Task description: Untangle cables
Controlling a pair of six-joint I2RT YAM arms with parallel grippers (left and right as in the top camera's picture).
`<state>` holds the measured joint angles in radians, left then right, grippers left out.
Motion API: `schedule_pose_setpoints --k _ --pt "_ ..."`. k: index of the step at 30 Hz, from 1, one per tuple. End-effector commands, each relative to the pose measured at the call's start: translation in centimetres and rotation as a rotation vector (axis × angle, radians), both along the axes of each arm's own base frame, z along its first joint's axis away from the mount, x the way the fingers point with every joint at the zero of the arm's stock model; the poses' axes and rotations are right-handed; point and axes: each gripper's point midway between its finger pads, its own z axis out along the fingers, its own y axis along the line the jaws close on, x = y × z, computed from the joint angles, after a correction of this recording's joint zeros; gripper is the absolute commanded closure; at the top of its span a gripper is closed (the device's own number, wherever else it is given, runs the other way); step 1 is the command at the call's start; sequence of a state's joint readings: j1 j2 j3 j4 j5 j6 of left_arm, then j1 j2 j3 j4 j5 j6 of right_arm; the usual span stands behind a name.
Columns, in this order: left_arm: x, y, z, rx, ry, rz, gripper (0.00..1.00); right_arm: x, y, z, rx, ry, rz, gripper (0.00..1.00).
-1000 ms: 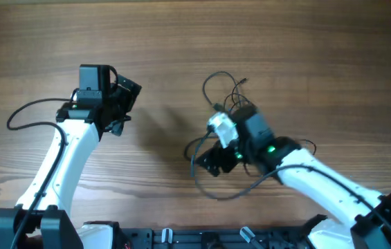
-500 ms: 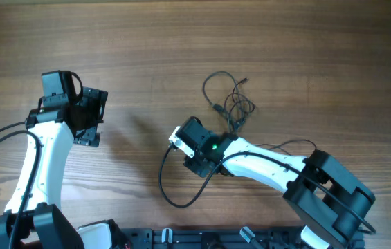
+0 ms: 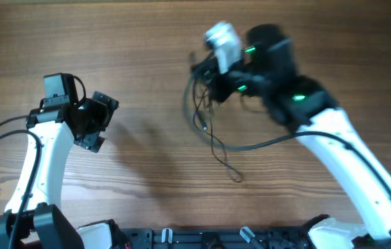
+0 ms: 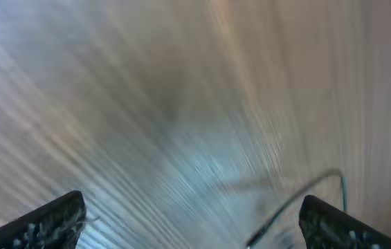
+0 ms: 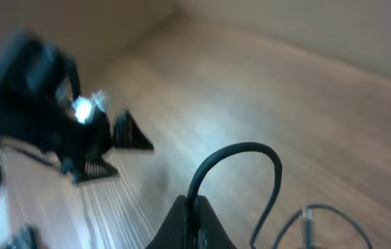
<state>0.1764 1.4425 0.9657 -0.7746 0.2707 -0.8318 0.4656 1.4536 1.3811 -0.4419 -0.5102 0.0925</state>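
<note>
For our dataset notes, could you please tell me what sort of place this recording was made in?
Most likely a robotics lab bench: a left arm and right arm at a wood-grain table, a black mounting rail along its near edge, thin black cables being handled.

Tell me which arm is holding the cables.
The right gripper: its fingers are shut on the cables, which dangle below it. The left gripper is open, empty, off to the side.

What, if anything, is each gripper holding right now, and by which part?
The right gripper pinches a thin black cable on the cord itself, at the foot of a loop. The left gripper is open and empty.
</note>
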Motion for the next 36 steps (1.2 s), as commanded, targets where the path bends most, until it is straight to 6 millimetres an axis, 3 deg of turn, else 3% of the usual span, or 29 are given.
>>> schedule_pose_setpoints --k 1,5,9,12,14,16,18,20,22,23,24,25,27,28,29,31,32,35,36 --pt "1.2 -5.1 1.6 -0.032 -0.157 -0.366 0.0 1.7 -3.4 0.5 0.11 0.111 -0.051 0.96" --pt "1.8 -11.1 2.4 -0.03 -0.251 -0.558 0.0 4.0 -7.2 -0.1 0.109 0.135 -0.179 0.96" --pt "3.3 -17.7 4.7 -0.064 -0.416 -0.668 0.0 4.0 -7.5 -0.4 0.104 0.148 -0.185 0.96" --pt "3.7 -22.7 5.9 -0.18 -0.467 -0.631 0.0 3.9 -7.5 -0.5 0.103 0.153 -0.184 0.96" --pt "3.3 -25.7 5.4 -0.261 -0.434 -0.594 0.03 3.9 -7.5 -0.5 0.101 0.152 -0.184 0.96" --pt "2.0 -28.4 3.0 -0.311 -0.337 -0.578 0.12 3.9 -7.5 -0.5 0.095 0.144 -0.18 0.96" --pt "0.8 -30.0 0.7 -0.335 -0.249 -0.56 0.13 3.8 -7.5 -0.6 0.087 0.136 -0.173 0.96" --pt "0.1 -32.8 -1.0 -0.372 -0.234 -0.582 0.3 3.8 -7.5 -0.7 0.085 0.142 -0.173 0.96" --pt "-0.5 -34.6 -1.9 -0.381 -0.244 -0.624 0.65 3.8 -7.6 -0.8 0.083 0.148 -0.178 0.96" --pt "-0.7 -34.4 -2.6 -0.355 -0.228 -0.619 0.89 3.9 -8.0 -1.0 0.081 0.156 -0.19 0.96" --pt "-1.1 -33.0 -4.1 -0.281 -0.188 -0.621 0.96 4.4 -9.5 -1.6 0.074 0.193 -0.256 0.96" --pt "-1.5 -31.9 -4.7 -0.242 -0.162 -0.641 0.96 5.2 -12.0 -2.7 0.049 0.241 -0.374 0.96" --pt "-1.7 -27.1 -4.6 -0.099 -0.13 -0.719 0.96 6.0 -19.8 -5.7 -0.065 0.324 -0.668 0.96" --pt "-1.2 -23.9 -3.8 -0.006 -0.126 -0.691 0.96 5.9 -22.7 -6.6 -0.095 0.358 -0.76 0.96" --pt "-0.2 -19.0 -1.9 0.118 -0.141 -0.614 0.96 5.6 -26.7 -7.8 -0.126 0.403 -0.876 0.96" --pt "1.1 -12.5 2.6 0.235 -0.227 -0.478 0.96 4.8 -32.1 -9.7 -0.18 0.471 -1.077 0.96" --pt "1.5 -9.7 4.9 0.263 -0.285 -0.404 0.96 4.4 -33.9 -10.7 -0.208 0.503 -1.135 0.96" --pt "1.4 -2.7 11.1 0.297 -0.447 -0.172 0.96 3.4 -36.0 -14.4 -0.216 0.661 -1.204 0.96" --pt "0.9 -1.5 12.8 0.291 -0.503 -0.147 0.96 3.7 -34.3 -15.8 -0.163 0.733 -1.118 0.96"
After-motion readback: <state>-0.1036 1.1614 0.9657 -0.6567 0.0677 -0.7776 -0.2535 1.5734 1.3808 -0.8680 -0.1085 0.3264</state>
